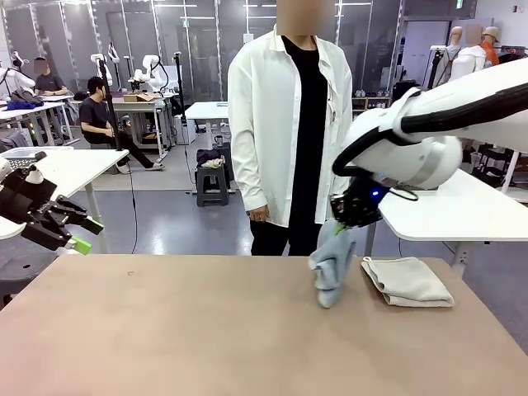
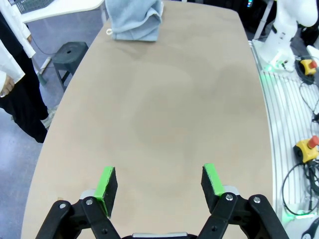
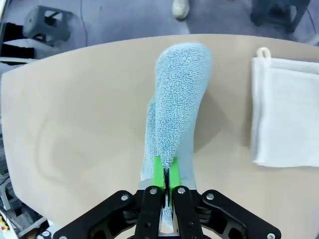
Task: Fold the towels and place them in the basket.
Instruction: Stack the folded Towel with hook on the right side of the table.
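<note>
Front view: I'm seeing my right gripper (image 1: 353,216) clamping the top of a pale blue towel (image 1: 332,268), which is hanging down with its lower end touching or nearly touching the table (image 1: 206,330). Just beside it, toward the right edge, a beige towel (image 1: 407,281) is lying folded flat on the tabletop. A person in a white coat (image 1: 266,124) is standing at the far side, arms hanging down. My left gripper (image 1: 64,229) is hovering off the left end of the table, released, jaws wide and grasping nothing.

From the right wrist, I'm looking along 2 green pads (image 3: 158,172) pinching a bunched fold of the blue towel (image 3: 175,104), with the folded beige towel (image 3: 284,109) lying to the side, its hanging loop showing at 1 corner.

From the left wrist, the 2 pads (image 2: 105,181) are standing well apart over bare table (image 2: 164,114), and the blue towel (image 2: 134,19) is showing at the far end.
</note>
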`<act>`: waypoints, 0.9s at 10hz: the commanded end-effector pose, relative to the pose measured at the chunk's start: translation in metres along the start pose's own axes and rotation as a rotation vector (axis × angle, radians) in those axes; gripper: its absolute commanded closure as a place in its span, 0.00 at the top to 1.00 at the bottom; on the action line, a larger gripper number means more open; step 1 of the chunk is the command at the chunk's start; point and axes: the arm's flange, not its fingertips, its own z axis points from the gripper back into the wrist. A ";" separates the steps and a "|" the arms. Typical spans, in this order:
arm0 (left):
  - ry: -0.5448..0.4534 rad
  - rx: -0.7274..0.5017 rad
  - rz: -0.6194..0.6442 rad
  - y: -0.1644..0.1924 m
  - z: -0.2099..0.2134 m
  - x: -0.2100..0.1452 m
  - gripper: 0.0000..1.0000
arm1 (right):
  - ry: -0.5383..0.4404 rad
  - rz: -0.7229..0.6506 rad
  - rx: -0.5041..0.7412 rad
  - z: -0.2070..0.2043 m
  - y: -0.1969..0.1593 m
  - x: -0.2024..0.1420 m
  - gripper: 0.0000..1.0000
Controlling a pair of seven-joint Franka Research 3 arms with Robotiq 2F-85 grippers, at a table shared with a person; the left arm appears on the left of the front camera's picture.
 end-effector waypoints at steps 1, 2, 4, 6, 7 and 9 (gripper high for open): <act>-0.006 0.004 -0.002 0.000 0.000 0.000 0.86 | -0.020 0.059 -0.047 0.001 -0.033 0.019 0.04; -0.006 0.004 -0.002 0.000 0.000 0.000 0.86 | -0.029 0.058 -0.062 0.003 -0.047 0.027 0.04; -0.006 0.004 -0.002 0.000 0.000 0.000 0.86 | -0.036 0.026 -0.069 0.014 -0.074 0.038 0.04; -0.006 0.004 -0.002 0.000 0.000 0.000 0.86 | -0.008 0.025 -0.089 0.026 -0.091 0.044 0.04; -0.006 0.004 -0.002 0.000 0.000 0.000 0.86 | 0.008 0.018 -0.092 0.028 -0.097 0.046 0.04; -0.006 0.004 -0.002 0.000 0.000 0.000 0.86 | -0.052 0.001 -0.158 0.029 -0.101 0.048 0.04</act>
